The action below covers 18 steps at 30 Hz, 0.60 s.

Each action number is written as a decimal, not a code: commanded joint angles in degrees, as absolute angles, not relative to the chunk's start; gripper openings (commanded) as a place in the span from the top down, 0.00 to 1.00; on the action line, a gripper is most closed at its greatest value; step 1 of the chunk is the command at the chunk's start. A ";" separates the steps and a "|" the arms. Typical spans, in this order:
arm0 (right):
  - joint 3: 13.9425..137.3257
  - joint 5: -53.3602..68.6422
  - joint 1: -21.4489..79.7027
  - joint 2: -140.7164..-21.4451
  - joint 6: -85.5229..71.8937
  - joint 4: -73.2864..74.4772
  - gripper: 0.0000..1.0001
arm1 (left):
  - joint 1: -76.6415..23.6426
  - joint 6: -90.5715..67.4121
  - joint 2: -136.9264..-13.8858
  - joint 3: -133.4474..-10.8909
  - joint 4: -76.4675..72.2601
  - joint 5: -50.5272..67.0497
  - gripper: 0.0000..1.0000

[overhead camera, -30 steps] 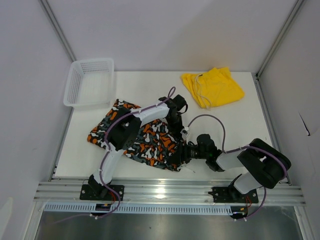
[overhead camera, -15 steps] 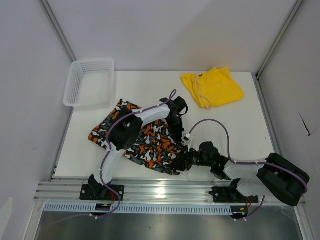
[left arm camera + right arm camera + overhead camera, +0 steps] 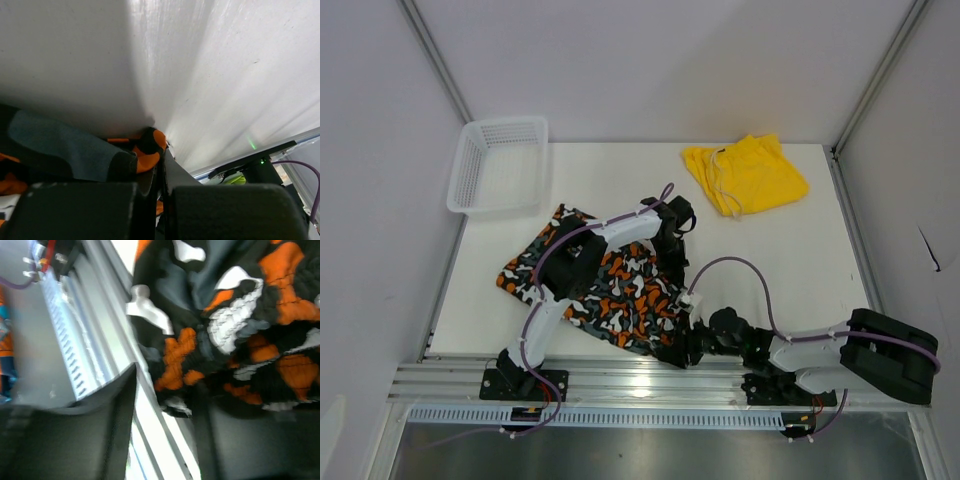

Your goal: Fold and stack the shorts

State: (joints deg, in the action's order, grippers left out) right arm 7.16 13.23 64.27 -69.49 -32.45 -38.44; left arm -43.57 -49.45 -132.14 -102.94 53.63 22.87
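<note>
The patterned shorts [image 3: 605,290] lie crumpled at the front left of the table. My left gripper [image 3: 676,268] reaches over them to their right edge. In the left wrist view this gripper [image 3: 162,155] is shut on an orange and black fold of the patterned shorts [image 3: 150,145]. My right gripper [image 3: 680,352] lies low at their near right corner, by the table's front edge. In the right wrist view its jaws [image 3: 167,390] stand apart, with the gathered waistband [image 3: 225,335] at the fingertips and over the right finger [image 3: 240,440]. The yellow shorts [image 3: 745,175] lie bunched at the back right.
A white mesh basket [image 3: 498,165] stands at the back left corner. The metal rail [image 3: 650,380] along the table's front edge runs right under the right gripper, and the same rail [image 3: 90,350] fills the left of the right wrist view. Grey walls enclose the table.
The right arm has dropped low along the front rail, and its gripper has moved toward the table's near edge. The shorts' near right corner has come with it. The left gripper stays shut.
</note>
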 commanded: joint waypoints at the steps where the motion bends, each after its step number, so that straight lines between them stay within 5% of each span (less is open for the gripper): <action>1: 7.91 14.86 68.20 -72.15 -32.78 -39.64 0.59 | -42.36 -49.31 -132.89 -104.94 47.02 18.54 1.00; 4: 9.31 11.09 70.13 -72.33 -32.70 -36.14 0.78 | -42.28 -49.22 -132.72 -104.94 47.02 18.55 1.00; 5: 9.66 7.33 71.79 -72.16 -33.13 -34.99 0.96 | -42.28 -49.22 -132.71 -104.94 47.02 18.54 1.00; 6: 9.93 5.29 72.59 -71.55 -33.57 -32.72 1.00 | -42.28 -49.22 -132.80 -104.94 47.02 18.63 1.00; 18: 11.60 -12.48 74.19 -66.10 -41.30 -19.43 1.00 | -41.05 -50.27 -130.87 -105.38 47.02 18.89 1.00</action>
State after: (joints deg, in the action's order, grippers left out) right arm 10.66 -10.96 74.83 -67.59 -37.56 -24.23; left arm -43.42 -49.52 -132.18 -102.96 53.76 22.81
